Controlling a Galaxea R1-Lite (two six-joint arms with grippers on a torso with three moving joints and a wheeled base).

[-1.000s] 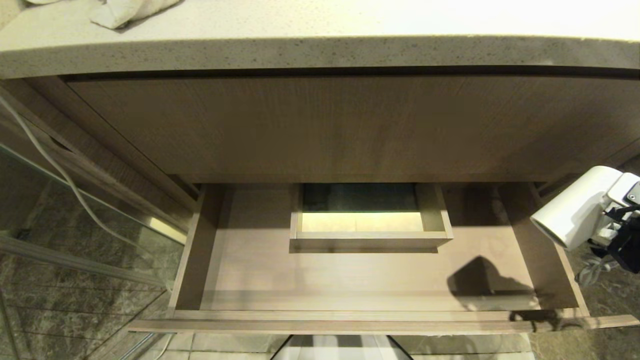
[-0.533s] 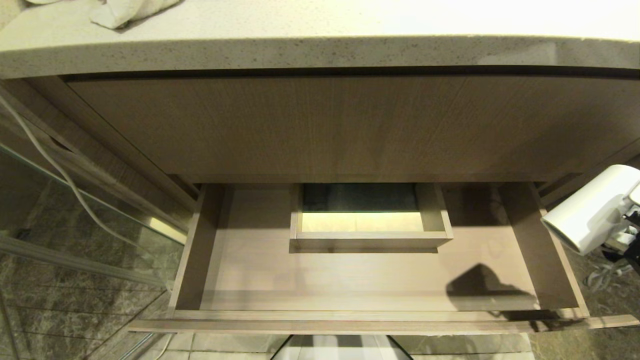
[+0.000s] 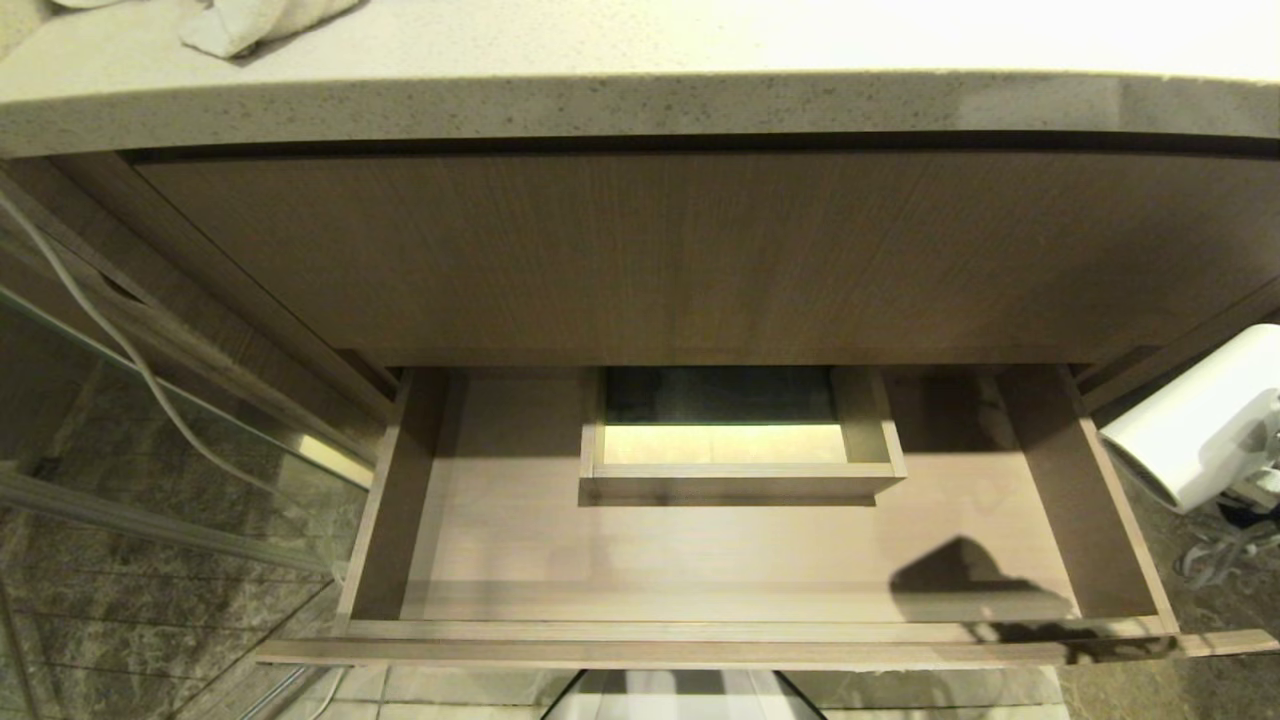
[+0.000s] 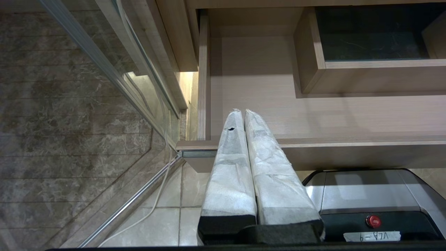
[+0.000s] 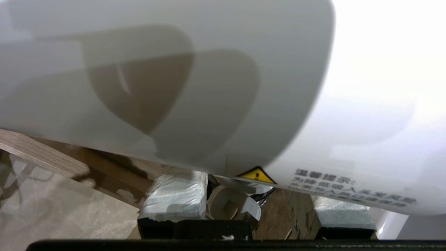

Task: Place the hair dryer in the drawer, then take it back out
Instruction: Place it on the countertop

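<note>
Nearest the robot, the left gripper [image 4: 244, 113] hangs parked in front of the drawer's [image 3: 700, 632] front edge near its left corner, jaws closed together on nothing. It poses little risk where it sits.

The drawer stands pulled out, and no hair dryer lies on its floor. A boxed cut-out [image 3: 740, 470] sits at the middle of the back edge. Only a shadow falls near the front right corner.

The hair dryer [image 3: 1195, 420] is in the air just outside the drawer's right side wall, above the floor tiles, at the right border of the head view. The right wrist view shows the right gripper [image 5: 258, 205] with its jaws gripping the dryer from below; the white barrel [image 5: 167, 87] fills that view, with the yellow warning label [image 5: 257, 175] just above the jaws. The hold looks to be on a narrow part under a bulky barrel, so the dryer could swivel or slip if the arm swings fast.

The cord [image 3: 1215, 555] dangles in a loose tangle below the dryer. It could catch on the drawer's right wall or front right corner and drag the dryer out of the jaws, or shove the drawer.

Farther back, the tall panel [image 3: 640, 250] and the worktop's [image 3: 640, 100] front edge overhang the drawer; a high carry could knock the barrel against them. A towel [image 3: 250, 20] lies on the worktop's far left, out of the way.
</note>
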